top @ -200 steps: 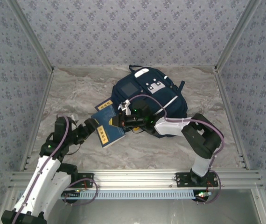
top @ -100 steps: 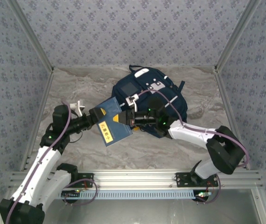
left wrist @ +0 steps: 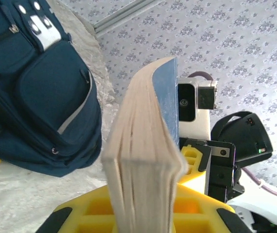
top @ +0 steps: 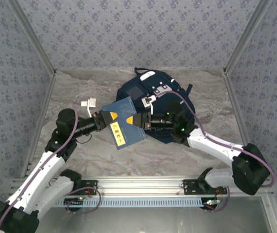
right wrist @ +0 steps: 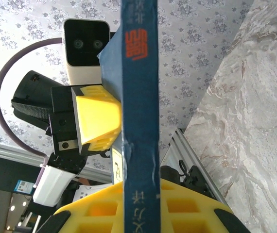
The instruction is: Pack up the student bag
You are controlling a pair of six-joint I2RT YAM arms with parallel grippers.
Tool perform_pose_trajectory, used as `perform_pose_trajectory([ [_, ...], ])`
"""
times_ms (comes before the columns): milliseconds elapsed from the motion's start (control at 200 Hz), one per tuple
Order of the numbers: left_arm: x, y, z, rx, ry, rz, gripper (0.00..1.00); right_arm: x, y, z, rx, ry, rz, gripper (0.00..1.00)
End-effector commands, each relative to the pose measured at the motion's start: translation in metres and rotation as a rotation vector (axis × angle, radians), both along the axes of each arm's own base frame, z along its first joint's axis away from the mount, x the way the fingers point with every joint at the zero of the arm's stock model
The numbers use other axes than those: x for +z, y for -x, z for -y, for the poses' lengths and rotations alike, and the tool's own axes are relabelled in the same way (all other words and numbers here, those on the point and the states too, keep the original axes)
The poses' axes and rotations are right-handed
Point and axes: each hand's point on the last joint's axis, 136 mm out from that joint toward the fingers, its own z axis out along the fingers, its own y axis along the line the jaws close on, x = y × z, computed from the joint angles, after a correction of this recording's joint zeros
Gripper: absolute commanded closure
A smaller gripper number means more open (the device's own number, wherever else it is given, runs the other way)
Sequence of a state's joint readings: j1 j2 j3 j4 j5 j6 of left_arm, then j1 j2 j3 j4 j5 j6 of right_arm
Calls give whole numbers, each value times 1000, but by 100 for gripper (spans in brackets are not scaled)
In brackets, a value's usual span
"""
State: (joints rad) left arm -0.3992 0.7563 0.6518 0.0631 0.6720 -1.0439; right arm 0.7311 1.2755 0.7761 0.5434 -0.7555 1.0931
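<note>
A blue book (top: pixel 124 125) with yellow labels hangs above the table, held from both sides. My left gripper (top: pixel 102 120) is shut on its left edge; the pale page edges (left wrist: pixel 143 160) run down into its yellow jaws. My right gripper (top: pixel 143 121) is shut on the opposite edge, where the blue spine (right wrist: pixel 139 121) stands between its jaws. The left gripper's yellow finger (right wrist: pixel 97 119) presses flat on the cover. The student bag (top: pixel 131 92), navy with white trim, lies just behind and to the right of the book, and its front pockets (left wrist: pixel 41 97) are zipped shut.
A small white object (top: pixel 87 103) is fixed to my left gripper, left of the book. Patterned walls close in the back and sides. An aluminium rail (top: pixel 143 187) runs along the near edge between the arm bases.
The book has risen and shifted right toward the bag. My left gripper has closed on its left edge. The right arm has swung outward, still gripping the book.
</note>
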Motion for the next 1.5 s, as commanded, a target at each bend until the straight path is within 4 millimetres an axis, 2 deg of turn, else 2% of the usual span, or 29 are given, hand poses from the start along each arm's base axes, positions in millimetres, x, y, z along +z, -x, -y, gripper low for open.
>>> perform_pose_trajectory([
  [0,32,-15,-14,118,83,81,100,4,-7,18,-75,19,43,70],
  [25,37,-17,-16,135,99,87,100,5,-7,19,-85,18,54,57],
  [50,41,-19,-18,157,117,92,100,4,-7,22,-97,20,65,48],
  [140,56,-28,-26,234,189,98,100,8,-12,30,-175,-24,74,32],
  [280,82,-35,-34,310,257,145,100,4,-13,38,-309,-113,36,23],
  [385,94,-41,-33,341,284,159,100,17,-7,34,-363,-213,70,19],
  [445,96,-44,-27,342,285,157,100,30,-2,30,-375,-262,112,17],
  [555,97,-46,-14,323,288,156,100,35,0,24,-415,-285,160,17],
  [749,92,-44,-3,313,269,145,100,42,-9,39,-536,-319,224,18],
  [829,88,-43,-1,319,256,140,100,44,-9,40,-545,-319,228,21],
  [939,81,-44,1,328,239,132,100,47,-11,39,-553,-313,233,30],
  [1164,69,-45,11,313,210,116,100,35,-14,41,-592,-277,208,66],
  [1309,54,-47,16,307,171,86,100,23,-14,45,-606,-230,197,86],
  [1364,47,-47,18,303,124,86,88,21,-16,54,-627,-209,216,95],
  [1399,39,-46,18,302,68,89,75,15,-18,61,-651,-172,207,100],
  [1454,27,-46,17,304,-39,108,54,6,-20,76,-703,-79,213,100],
  [1499,13,-46,19,288,-157,129,42,-10,-23,94,-771,40,197,100],
])
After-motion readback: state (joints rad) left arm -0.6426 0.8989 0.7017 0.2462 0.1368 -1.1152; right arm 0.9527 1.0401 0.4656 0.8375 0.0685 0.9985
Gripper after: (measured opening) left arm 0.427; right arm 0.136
